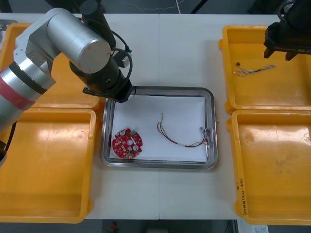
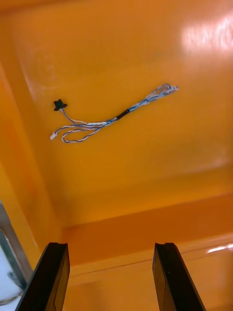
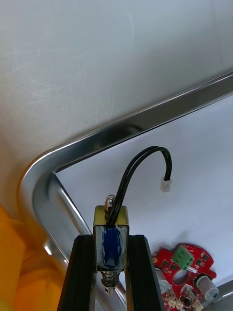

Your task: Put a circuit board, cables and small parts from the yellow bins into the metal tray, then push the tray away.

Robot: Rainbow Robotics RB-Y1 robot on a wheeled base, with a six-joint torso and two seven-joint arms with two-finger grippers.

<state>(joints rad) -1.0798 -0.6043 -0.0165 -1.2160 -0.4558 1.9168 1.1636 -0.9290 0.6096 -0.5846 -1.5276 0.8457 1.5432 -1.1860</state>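
A light table (image 1: 160,53), pale and matt, spreads across the front view. A thin straight seam (image 1: 159,194) crosses the table from its far edge to its near edge, about midway between its two sides. Seen close in the left wrist view, the table's top (image 3: 97,58) carries faint scratches and scuffs. Beyond the table's far edge lies a dark floor (image 1: 146,5), and over it a thin white cord (image 1: 160,8) runs in a wavy line, near where the seam meets that edge. Just off the table's near edge sits a small red spot (image 1: 114,225), too small to identify.
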